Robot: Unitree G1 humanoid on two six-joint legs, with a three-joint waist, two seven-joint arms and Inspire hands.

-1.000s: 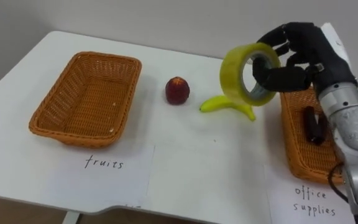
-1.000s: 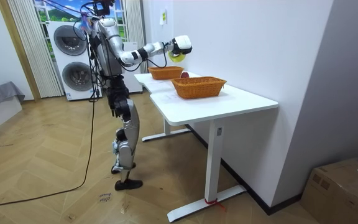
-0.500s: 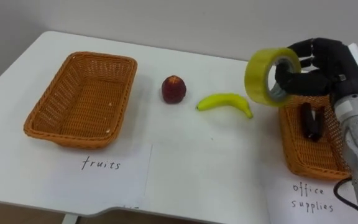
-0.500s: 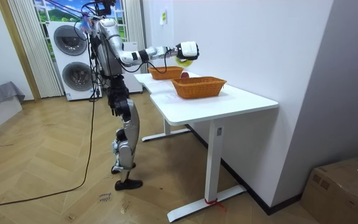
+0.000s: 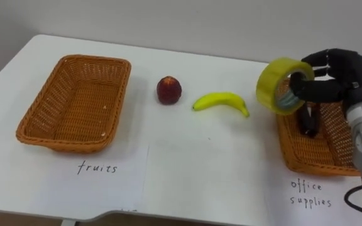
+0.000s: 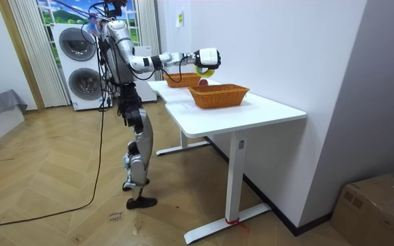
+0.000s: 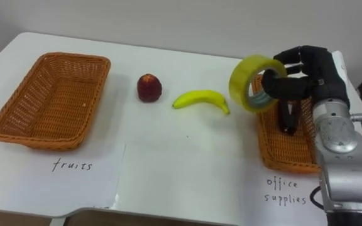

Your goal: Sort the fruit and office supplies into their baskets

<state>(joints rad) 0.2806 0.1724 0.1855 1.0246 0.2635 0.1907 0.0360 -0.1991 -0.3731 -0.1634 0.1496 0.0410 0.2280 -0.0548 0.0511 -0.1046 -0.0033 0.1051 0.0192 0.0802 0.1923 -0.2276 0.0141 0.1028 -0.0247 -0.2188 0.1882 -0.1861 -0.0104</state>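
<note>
Noting two paper labels (image 5: 105, 179) at the near edge of the surface (image 5: 206, 157), one before each basket. The office-supplies basket (image 5: 307, 166) holds one dark item (image 5: 308, 120). The right hand (image 5: 338, 72), fingers curled through the yellow tape roll (image 5: 281, 88), holds it in the air over that basket's inner rim. Step in hand: delivering the tape. Next, probably: carry it further over the basket, lower it, let go. Further back, the banana (image 5: 222, 102) and red fruit (image 5: 168, 90) lie unsorted; the fruit basket (image 5: 61, 139) holds nothing yet.

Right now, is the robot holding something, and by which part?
The right hand holds the yellow tape roll, fingers hooked through its centre hole.
</note>
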